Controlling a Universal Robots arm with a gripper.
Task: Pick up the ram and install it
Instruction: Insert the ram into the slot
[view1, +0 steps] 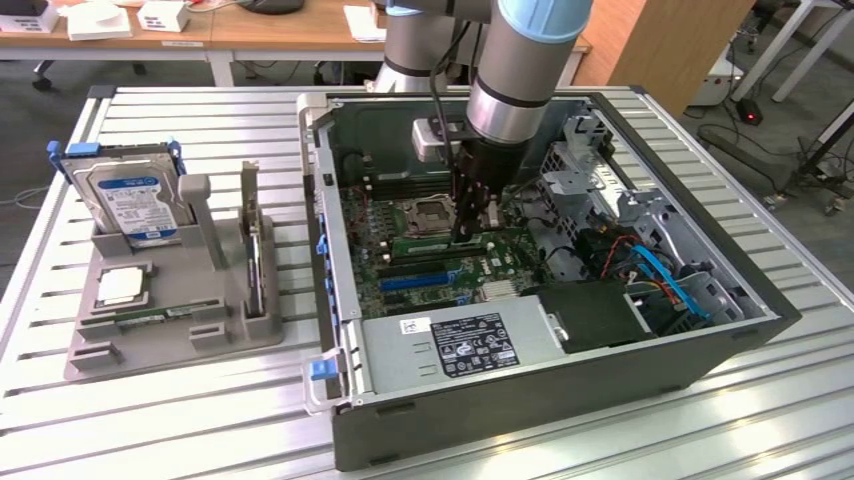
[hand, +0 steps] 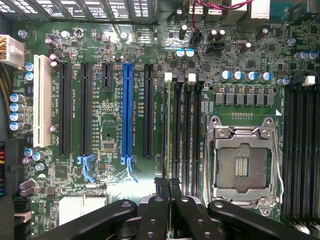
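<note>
One arm reaches down into an open computer case (view1: 534, 400) that lies on its side on a slatted metal table (view1: 200, 420). Behind the table the room has a grey floor, wooden desks with white boxes and papers, and cables trailing on the exterior view's right.

On the exterior view's left of the case, apart from it, a grey holder (view1: 174, 335) sits on the table. A silver hard drive (view1: 134, 205) with a blue label stands upright in it, a small square processor chip (view1: 120, 287) lies flat nearer the front, and a thin dark card (view1: 250, 245) stands on edge beside them.

Inside the case, the green motherboard (view1: 400, 215) fills the floor. A grey power supply (view1: 461, 345) with a white label lies along the near wall, and blue and red cables (view1: 667, 285) run by the drive bays on the exterior view's right. The empty processor socket (hand: 242, 160) with its metal frame lies just beside a bank of black memory slots (hand: 187, 130). Long black and blue expansion slots (hand: 127, 110) lie on the other side.

The ram (view1: 424, 245) stands on edge in the memory slot nearest the blue slot (hand: 167, 125). The gripper (view1: 470, 238) is at one end of it, its black fingers (hand: 162, 187) brought together right over that end (hand: 168, 182). Whether they pinch the ram or only rest on it cannot be told.
</note>
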